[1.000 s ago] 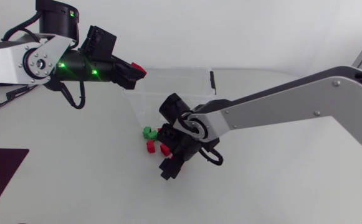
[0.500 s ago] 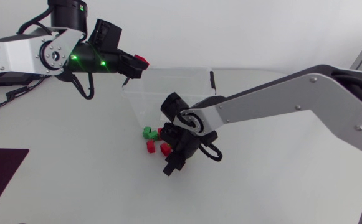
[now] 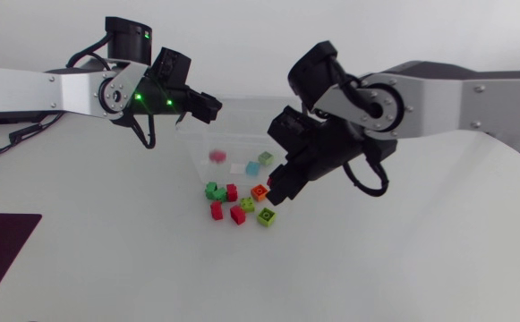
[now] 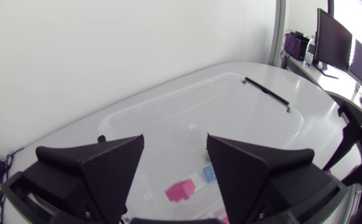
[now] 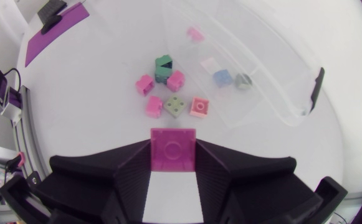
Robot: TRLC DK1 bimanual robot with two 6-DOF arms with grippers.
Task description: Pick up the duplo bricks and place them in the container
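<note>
Entry 1. Red duplo brick [image 4: 179, 190]: a second ago this was clamped in my left tool [image 4: 175, 138]. It is now loose below the spread, empty fingers and inside the clear container [image 3: 242, 102], blurred as if not yet settled. At its 3 o'clock, on the container floor, lie a light blue brick [image 3: 251, 167] and a lime brick [image 3: 265, 158].

Entry 2. Second red duplo brick [image 5: 173, 150]: gripped on two sides by my right tool [image 3: 276, 188]. That tool was pressed down into the pile a second ago and has since lifted. It now hangs above the pile's 3 o'clock edge, outside the container.

Entry 3. Pile of bricks [image 3: 238, 215]: green, red, orange and lime pieces, close together on the desk [image 3: 107, 259] at the container's 6 o'clock.

Assessment: one more brick is delivered and my left tool is free to fetch another. The right one likely needs to travel toward 12 o'clock, clear the wall and let go. Several bricks remain outside.
</note>
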